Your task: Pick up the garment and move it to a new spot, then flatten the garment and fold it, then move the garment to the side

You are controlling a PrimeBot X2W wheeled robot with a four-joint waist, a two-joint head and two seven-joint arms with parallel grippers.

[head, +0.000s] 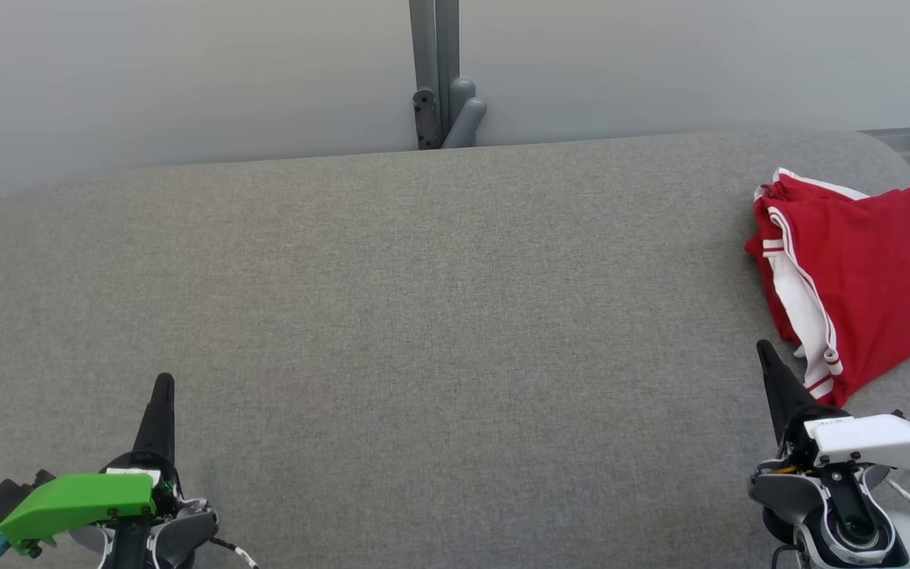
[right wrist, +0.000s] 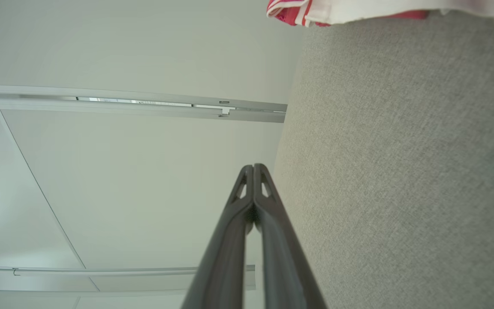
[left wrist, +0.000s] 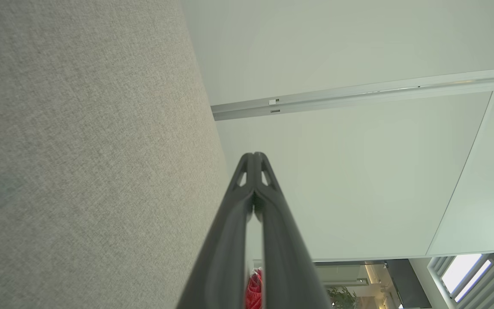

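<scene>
The garment (head: 866, 273) is red with white stripes and lies folded at the right end of the grey table (head: 423, 316); its striped edge (right wrist: 358, 10) crosses the top of the right wrist view, and a red sliver (left wrist: 254, 289) shows between the fingers in the left wrist view. My right gripper (head: 763, 349) is shut and empty just left of the garment's near corner. My left gripper (head: 163, 381) is shut and empty at the table's front left, far from the garment. Both pairs of fingertips (left wrist: 254, 155) (right wrist: 254, 166) are pressed together.
A pale wall (head: 186, 71) runs behind the table, with a grey post and bracket (head: 443, 79) at the middle of the far edge. The fabric-covered tabletop stretches wide between the two grippers.
</scene>
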